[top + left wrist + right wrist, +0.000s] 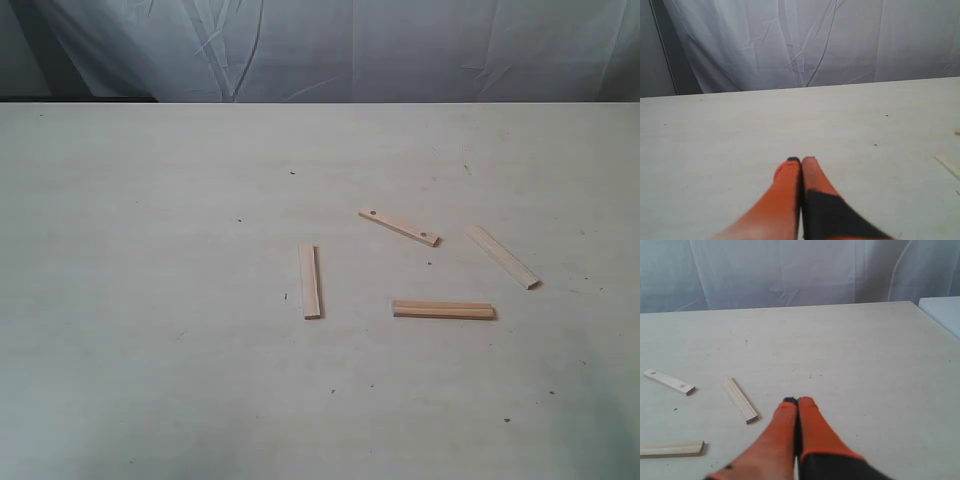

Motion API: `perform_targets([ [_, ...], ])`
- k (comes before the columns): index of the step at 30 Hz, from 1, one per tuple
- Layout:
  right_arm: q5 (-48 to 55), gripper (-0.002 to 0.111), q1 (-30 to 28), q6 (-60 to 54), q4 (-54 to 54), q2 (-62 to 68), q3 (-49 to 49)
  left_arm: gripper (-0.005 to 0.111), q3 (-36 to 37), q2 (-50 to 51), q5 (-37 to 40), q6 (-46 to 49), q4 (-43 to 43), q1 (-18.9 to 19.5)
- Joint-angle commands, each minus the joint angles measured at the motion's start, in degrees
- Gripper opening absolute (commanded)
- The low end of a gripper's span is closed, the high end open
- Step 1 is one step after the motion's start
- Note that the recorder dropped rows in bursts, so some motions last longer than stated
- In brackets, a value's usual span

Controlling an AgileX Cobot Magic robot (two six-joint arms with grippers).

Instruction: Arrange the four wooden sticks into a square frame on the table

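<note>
Four wooden sticks (311, 281) lie flat on the pale surface (150, 300), all apart, none touching another, so no square is formed. In the exterior view the lone stick (311, 281) has its long axis running toward and away from the camera. The near stick (444, 310) runs straight across the view. The holed stick (400, 227) and the slanted stick (503, 257) both lie diagonally, tilted the same way.

There are two hands. The right hand (798, 402) is clenched, its orange fingers pressed together and grasping nothing. The slanted stick (739, 399) lies just beside its fingertips. The holed stick (669, 382) is farther out on the same side, and the near stick (671, 449) lies back alongside the fingers, clear of them. The left hand (801, 162) is likewise clenched and holds nothing. Bare surface lies ahead of it, and one stick's end (950, 165) shows well off to one side.
</note>
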Motion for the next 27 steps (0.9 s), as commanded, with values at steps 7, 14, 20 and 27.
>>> perform_targets([
  [7,-0.5,-0.001,0.1,0.0,0.0,-0.4,0.1,0.0,0.1,-0.3,0.1,0.0,-0.4,-0.4],
  [14,-0.4,-0.001,0.1,0.0,0.0,-0.4,0.1,0.0,0.1,-0.3,0.1,0.0,-0.4,-0.4],
  [20,-5.3,-0.001,0.1,0.0,-0.1,-0.4,0.1,0.0,0.1,-0.3,0.1,0.1,-0.4,-0.4],
  [27,-28.6,-0.001,0.1,0.0,-0.1,-0.4,0.1,0.0,0.1,-0.3,0.1,0.1,-0.4,-0.4],
])
